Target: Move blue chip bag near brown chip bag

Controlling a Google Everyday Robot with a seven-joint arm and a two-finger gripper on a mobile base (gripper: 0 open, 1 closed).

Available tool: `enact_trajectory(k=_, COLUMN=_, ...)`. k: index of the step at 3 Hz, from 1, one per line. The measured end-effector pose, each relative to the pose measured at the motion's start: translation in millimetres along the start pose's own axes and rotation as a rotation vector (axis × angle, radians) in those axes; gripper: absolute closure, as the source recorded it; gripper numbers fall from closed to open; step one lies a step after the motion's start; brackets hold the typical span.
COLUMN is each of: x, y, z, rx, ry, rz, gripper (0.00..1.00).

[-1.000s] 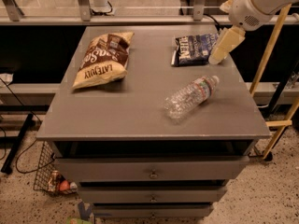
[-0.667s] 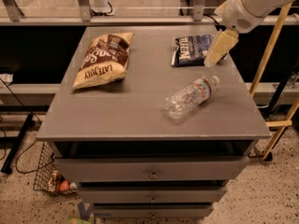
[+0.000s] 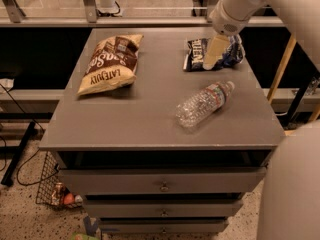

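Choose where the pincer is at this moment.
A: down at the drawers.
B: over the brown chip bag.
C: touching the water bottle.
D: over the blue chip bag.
D: the pincer hangs over the blue chip bag at the far side of the table, well away from the brown chip bag and apart from the water bottle lying nearer the front.

The white arm (image 3: 280, 4) stretched in from the upper right corner, its round wrist (image 3: 231, 13) bent downward. Below the wrist the pale gripper (image 3: 212, 54) pointed down and slightly left. The base (image 3: 295, 184) filled the lower right.
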State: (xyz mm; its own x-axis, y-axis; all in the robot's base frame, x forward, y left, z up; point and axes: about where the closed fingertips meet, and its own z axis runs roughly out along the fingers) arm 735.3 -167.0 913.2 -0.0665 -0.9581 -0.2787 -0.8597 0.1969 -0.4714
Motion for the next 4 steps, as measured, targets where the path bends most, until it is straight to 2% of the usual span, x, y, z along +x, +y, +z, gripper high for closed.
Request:
enact_trajectory(k=2, x=-10.6, y=-12.3, z=49.8, rx=-0.031, ry=0.039, rz=-0.015, gripper=0.00)
enact_trajectory(k=3, x=-17.2, y=-9.0, z=67.6, rx=-0.067, ry=0.031, rz=-0.023, gripper=0.16)
enact_trajectory(k=4, x=-23.2, y=-4.0, z=79.9, rx=-0.102, ry=0.014, rz=-0.027, gripper=0.38)
